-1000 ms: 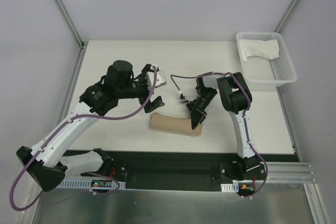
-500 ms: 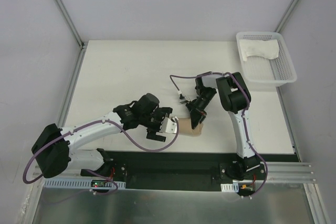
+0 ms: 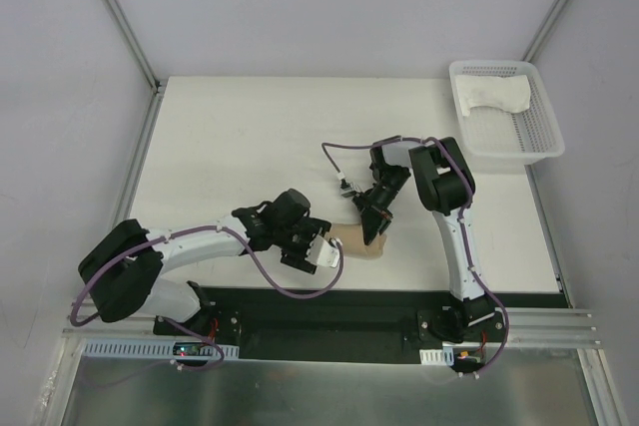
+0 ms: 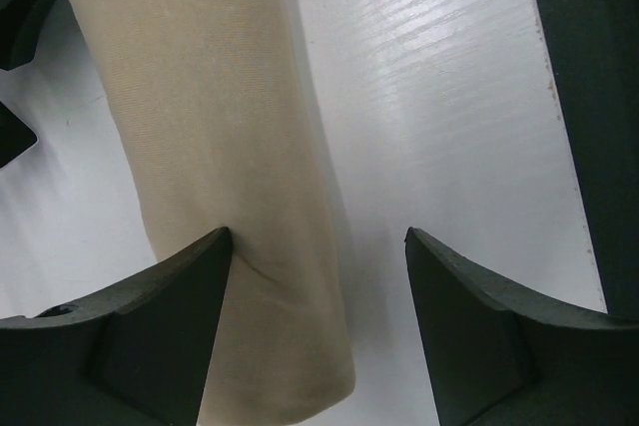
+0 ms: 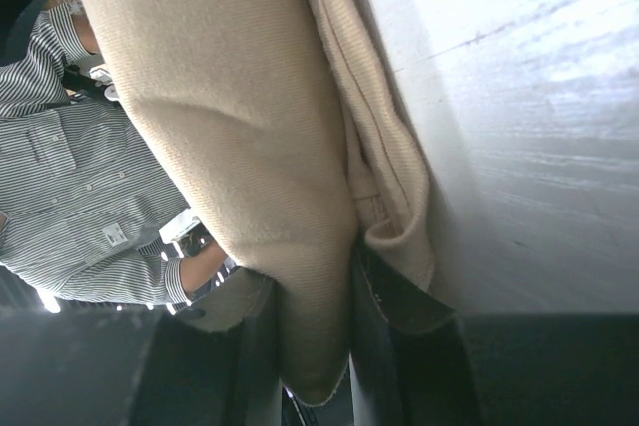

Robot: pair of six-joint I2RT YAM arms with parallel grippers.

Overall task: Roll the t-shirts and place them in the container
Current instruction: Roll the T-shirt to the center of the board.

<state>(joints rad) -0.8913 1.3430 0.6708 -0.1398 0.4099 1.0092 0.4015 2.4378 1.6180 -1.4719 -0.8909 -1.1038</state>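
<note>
The tan t-shirt (image 3: 361, 245) lies as a roll near the table's front edge; only its right part shows past my left gripper (image 3: 329, 251). In the left wrist view the roll (image 4: 210, 137) runs away from the camera, its near end between the open jaws. The left finger (image 4: 150, 336) touches it, while the right finger (image 4: 479, 336) stands apart over bare table. My right gripper (image 3: 376, 229) is shut on the roll's other end, with tan cloth (image 5: 300, 197) pinched between its fingers. The white t-shirt (image 3: 496, 96) lies bunched in the basket.
The white mesh basket (image 3: 544, 145) sits at the table's back right corner. A black strip (image 3: 329, 306) runs along the front edge just below the roll. Beyond the cloth in the right wrist view is a person in a striped shirt (image 5: 70, 177).
My left arm has swung from behind the roll's left side down to its near left end, and its jaws have narrowed around it. The right arm and the roll have stayed put.
</note>
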